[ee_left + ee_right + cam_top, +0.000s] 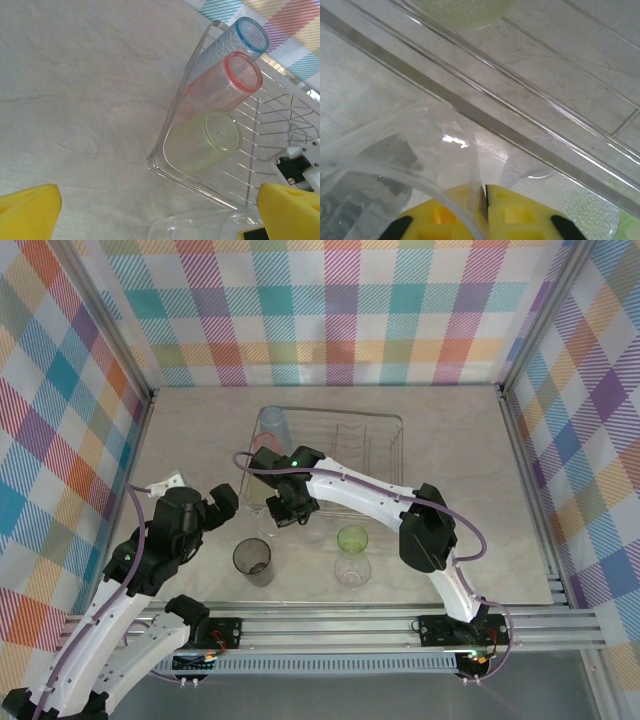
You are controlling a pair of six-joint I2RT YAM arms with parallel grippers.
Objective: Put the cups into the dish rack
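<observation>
The wire dish rack (396, 422) stands mid-table. Along its left side lie a blue cup (240, 42), a pink-red cup (225, 85) and a yellow-green cup (205, 140). My right gripper (484, 200) sits just in front of the rack's near-left rim (470, 110), shut on the wall of a clear cup (420, 145), one finger inside and one outside. A second clear cup (565, 195) stands right beside it. My left gripper (215, 505) hangs open and empty left of the rack, looking at the held clear cup (200, 227).
On the table in front of the rack stand a smoky grey cup (252, 560), a yellow-green cup (352, 538) and a clear cup (352, 570). The right arm (380, 495) stretches across the rack's near edge. Checked walls close in the table on three sides.
</observation>
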